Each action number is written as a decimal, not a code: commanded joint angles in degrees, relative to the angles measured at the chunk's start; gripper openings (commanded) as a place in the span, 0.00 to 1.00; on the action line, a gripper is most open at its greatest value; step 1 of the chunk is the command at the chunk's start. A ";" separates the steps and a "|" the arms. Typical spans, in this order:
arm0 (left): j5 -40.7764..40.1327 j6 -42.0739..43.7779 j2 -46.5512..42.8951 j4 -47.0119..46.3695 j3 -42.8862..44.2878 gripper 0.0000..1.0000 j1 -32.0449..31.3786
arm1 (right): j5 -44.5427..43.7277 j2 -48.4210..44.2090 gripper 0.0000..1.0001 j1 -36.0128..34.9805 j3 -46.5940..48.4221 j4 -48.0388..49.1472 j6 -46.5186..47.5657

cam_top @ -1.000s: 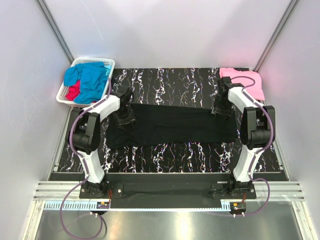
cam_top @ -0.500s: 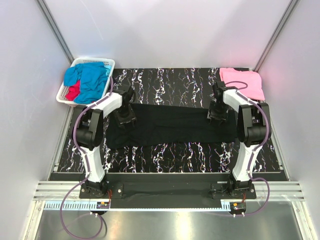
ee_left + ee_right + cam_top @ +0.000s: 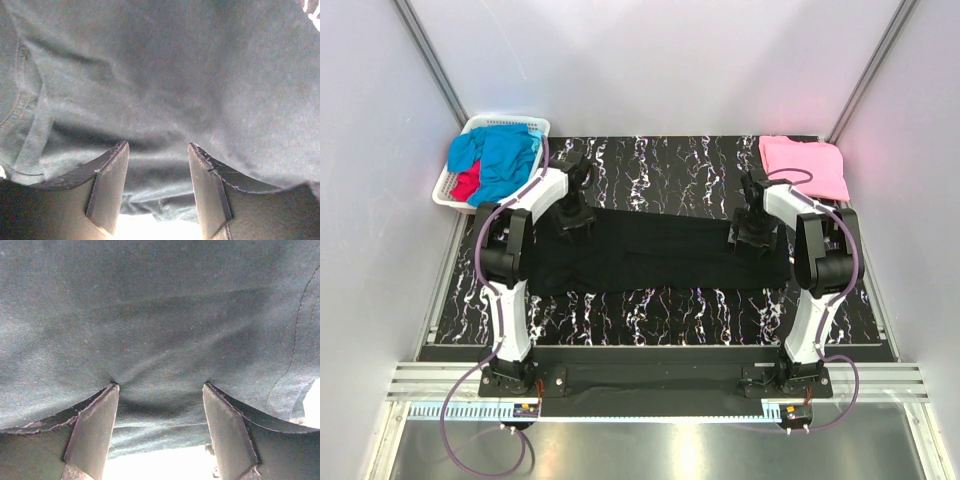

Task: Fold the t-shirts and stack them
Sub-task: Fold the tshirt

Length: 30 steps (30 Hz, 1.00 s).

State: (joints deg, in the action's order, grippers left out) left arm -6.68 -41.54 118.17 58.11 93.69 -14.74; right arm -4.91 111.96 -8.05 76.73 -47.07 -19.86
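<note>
The large black t-shirt (image 3: 660, 255) lies as a long flat band across the marbled table, and it fills both wrist views (image 3: 165, 75) (image 3: 160, 305). My left gripper (image 3: 572, 220) (image 3: 157, 147) sits on the shirt's far left edge, fingers apart and tips pressed into the cloth. My right gripper (image 3: 753, 240) (image 3: 161, 386) rests on the shirt's right end, open wide, its tips denting the fabric. A folded pink t-shirt (image 3: 805, 165) lies at the far right corner. Blue (image 3: 505, 160) and red (image 3: 467, 185) t-shirts are bunched in the basket.
The white slotted basket (image 3: 510, 122) stands off the table's far left corner. Bare marbled table (image 3: 660, 165) shows beyond the black shirt and in front of it. Grey walls close in on both sides and the back.
My left gripper has slid toward the far edge of the black shirt. My right gripper has shifted slightly left and its jaws have spread wider. The shirt has shifted slightly left.
</note>
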 commanded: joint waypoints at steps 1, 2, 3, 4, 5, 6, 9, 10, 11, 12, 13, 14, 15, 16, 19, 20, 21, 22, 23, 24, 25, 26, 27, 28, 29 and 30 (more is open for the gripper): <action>-0.97 0.76 2.58 2.72 2.55 0.57 0.42 | 0.34 0.19 0.77 -1.79 -2.90 0.31 -0.97; -0.80 0.84 2.94 2.80 1.85 0.57 0.42 | 0.42 0.19 0.77 -2.05 -2.90 0.31 -1.15; -0.79 0.67 3.20 2.28 1.33 0.58 0.33 | 0.69 0.19 0.77 -2.14 -3.07 0.57 -1.15; -0.62 0.67 3.47 2.01 0.62 0.58 0.33 | 0.86 0.10 0.76 -2.40 -3.08 0.57 -0.97; -0.62 0.67 3.73 1.58 -0.69 0.58 0.42 | 0.86 0.10 0.77 -2.58 -3.08 0.75 -1.32; -0.36 0.76 4.00 0.79 -1.40 0.58 0.42 | 1.12 0.10 0.76 -2.84 -3.16 0.84 -1.32; 0.43 0.84 4.61 -0.01 -2.81 0.58 0.59 | 1.13 -0.08 0.76 -3.81 -3.78 0.93 -1.41; 0.52 0.93 4.96 -0.01 -2.64 0.58 0.68 | 1.13 -0.08 0.76 -4.07 -4.13 1.10 -1.50; 0.61 0.93 5.49 -0.01 -2.29 0.59 0.94 | 1.13 -0.25 0.76 -4.16 -5.09 1.19 -1.76; 0.96 1.02 5.75 -0.01 -2.02 0.59 1.03 | 1.21 -0.78 0.76 -4.68 -5.62 1.36 -1.85; 1.05 1.11 6.19 0.08 -0.80 0.59 1.21 | 1.30 -1.22 0.75 -4.95 -6.41 1.54 -2.11; 1.14 1.20 6.63 0.16 -0.09 0.59 1.64 | 1.39 -1.57 0.76 -5.30 -7.98 2.06 -2.20; 1.49 1.63 7.59 0.60 0.78 0.59 1.82 | 1.48 -2.53 0.75 -5.57 -8.87 2.07 -2.46; 1.49 1.81 8.30 0.87 2.97 0.60 2.00 | 1.83 -3.15 0.75 -6.35 -9.66 2.33 -2.90; 1.14 2.60 11.81 3.49 9.20 0.60 2.61 | 2.88 -5.78 0.76 -7.76 -12.83 2.77 -4.22; 0.97 2.78 12.95 4.37 10.97 0.60 2.79 | 3.23 -6.49 0.75 -8.03 -13.62 2.77 -4.66; 0.53 3.21 13.92 5.69 12.73 0.60 2.79 | 3.41 -7.71 0.75 -8.38 -15.02 2.86 -5.10; 0.26 3.39 15.67 6.40 16.05 0.60 2.88 | 3.67 -8.25 0.74 -9.16 -15.73 2.95 -5.89; 0.17 3.48 16.38 7.71 17.83 0.60 2.96 | 4.29 -8.77 0.74 -9.61 -17.04 2.86 -6.50; 0.35 3.66 17.09 8.16 19.50 0.61 3.05 | 4.20 -10.08 0.73 -10.13 -17.66 2.86 -7.12; 0.52 3.92 18.05 8.34 22.30 0.61 3.05 | 4.29 -10.53 0.73 -10.49 -18.45 2.95 -8.08; 0.70 4.27 18.50 8.43 23.89 0.62 3.14 | 4.29 -11.15 0.73 -11.36 -19.68 2.95 -8.79; 1.40 4.97 19.11 8.51 25.30 0.63 3.23 | 4.20 -12.11 0.73 -11.72 -20.30 3.03 -9.40; 1.84 5.32 19.55 8.51 28.27 0.63 3.32 | 4.20 -12.55 0.73 -12.16 -20.91 3.12 -10.54; 2.10 5.76 20.60 8.51 29.78 0.63 3.32 | 3.86 -12.91 0.73 -12.94 -22.14 3.12 -11.08; 2.72 6.55 21.13 8.51 31.28 0.63 3.32 | 3.85 -13.87 0.72 -13.39 -22.76 3.12 -11.69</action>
State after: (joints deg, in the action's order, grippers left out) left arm -4.51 -37.15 137.40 67.99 119.94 -11.90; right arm -3.29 98.10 -19.49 58.24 -42.19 -27.73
